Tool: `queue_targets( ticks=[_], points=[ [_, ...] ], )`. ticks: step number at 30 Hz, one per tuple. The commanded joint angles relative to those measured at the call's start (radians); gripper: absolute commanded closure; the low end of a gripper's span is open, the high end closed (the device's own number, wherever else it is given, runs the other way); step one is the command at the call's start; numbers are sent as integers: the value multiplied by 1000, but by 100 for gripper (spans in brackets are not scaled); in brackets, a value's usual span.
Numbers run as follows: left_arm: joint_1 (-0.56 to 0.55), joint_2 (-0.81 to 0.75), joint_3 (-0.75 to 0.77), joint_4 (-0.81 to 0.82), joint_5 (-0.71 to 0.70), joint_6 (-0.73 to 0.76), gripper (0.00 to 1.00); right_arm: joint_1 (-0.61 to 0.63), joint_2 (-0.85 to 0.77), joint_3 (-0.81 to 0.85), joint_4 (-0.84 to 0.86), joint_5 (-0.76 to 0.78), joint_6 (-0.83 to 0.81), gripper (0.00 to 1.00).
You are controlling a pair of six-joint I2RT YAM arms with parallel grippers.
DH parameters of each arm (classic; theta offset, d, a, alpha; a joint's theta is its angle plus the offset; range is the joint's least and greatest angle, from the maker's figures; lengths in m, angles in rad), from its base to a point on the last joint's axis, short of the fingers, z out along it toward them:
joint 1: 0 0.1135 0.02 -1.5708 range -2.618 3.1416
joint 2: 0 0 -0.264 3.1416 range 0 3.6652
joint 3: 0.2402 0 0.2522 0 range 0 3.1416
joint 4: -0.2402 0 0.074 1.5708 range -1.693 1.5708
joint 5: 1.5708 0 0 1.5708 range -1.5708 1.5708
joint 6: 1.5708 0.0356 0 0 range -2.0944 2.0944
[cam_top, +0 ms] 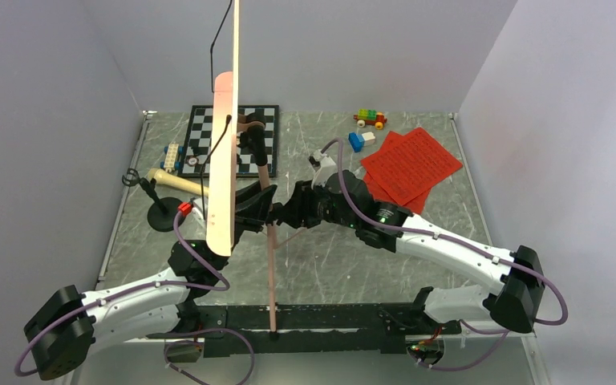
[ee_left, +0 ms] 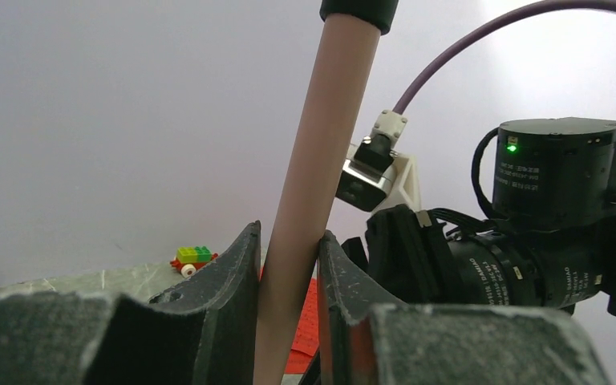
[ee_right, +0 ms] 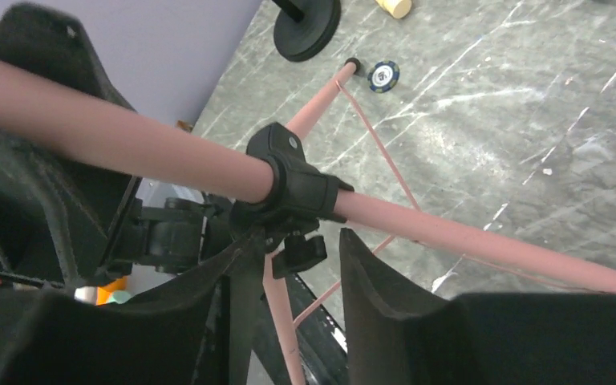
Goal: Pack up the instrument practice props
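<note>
The pink music stand stands mid-table, its perforated desk (cam_top: 224,160) edge-on and its pole (cam_top: 271,249) running down to the tripod legs. My left gripper (cam_top: 254,210) is shut on the pole (ee_left: 297,241), one finger on each side of it. My right gripper (cam_top: 286,213) is open, its fingers (ee_right: 377,281) on either side of the black clamp knob (ee_right: 298,250) under the pole's collar (ee_right: 293,180). A cream stick (cam_top: 172,181) lies behind the black holder on its round base (cam_top: 163,218) at the left. The red sheet-music pages (cam_top: 409,164) lie at the back right.
A chessboard (cam_top: 237,136) lies at the back behind the stand. Toy bricks (cam_top: 370,119) and a blue brick (cam_top: 356,141) sit near the red pages. A blue chip (ee_right: 383,74) lies by one tripod foot. Grey walls close in the left, back and right.
</note>
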Motion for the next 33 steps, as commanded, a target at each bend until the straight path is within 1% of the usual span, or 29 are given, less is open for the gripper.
queue_targets(
  ticks=[1, 3, 6, 9, 12, 16, 17, 20, 22, 24, 27, 28, 29, 30, 31, 33],
  points=[
    [-20, 94, -77, -389, -57, -57, 100, -19, -54, -47, 10, -11, 12, 49],
    [-20, 91, -76, -388, -58, -56, 100, -52, -79, -81, 49, -81, 52, 44],
    [-22, 93, -68, -395, -53, -52, 100, -58, -58, -71, 38, -153, 62, 39],
    [-23, 93, -64, -395, -53, -52, 100, -58, -45, -87, 64, -183, 66, 40],
    [-23, 92, -62, -401, -51, -54, 100, -55, -62, -105, 90, -151, 39, 47],
    [-26, 103, -70, -394, -53, -62, 100, -38, -83, -112, 120, -92, -48, 52],
    [-27, 108, -73, -389, -52, -65, 100, -35, -80, -112, 127, -78, -84, 55],
    [-30, 118, -74, -388, -48, -73, 100, -22, -70, -102, 149, -47, -167, 71],
    [-35, 120, -74, -394, -50, -75, 100, 1, -78, -104, 166, 1, -230, 77],
    [-38, 122, -79, -395, -51, -79, 100, 40, -82, -99, 162, 63, -317, 83],
    [-44, 135, -88, -390, -56, -84, 100, 123, -85, -79, 123, 261, -456, 86],
    [-46, 140, -90, -386, -56, -86, 100, 141, -86, -69, 96, 310, -489, 86],
    [-47, 146, -92, -382, -57, -88, 100, 153, -89, -61, 74, 353, -510, 83],
    [-50, 154, -93, -378, -57, -88, 100, 156, -97, -52, 49, 381, -515, 75],
    [-51, 164, -94, -373, -58, -90, 100, 157, -109, -49, 32, 397, -513, 64],
    [-61, 188, -89, -370, -61, -80, 100, 157, -149, -61, 28, 423, -511, 45]
  ],
)
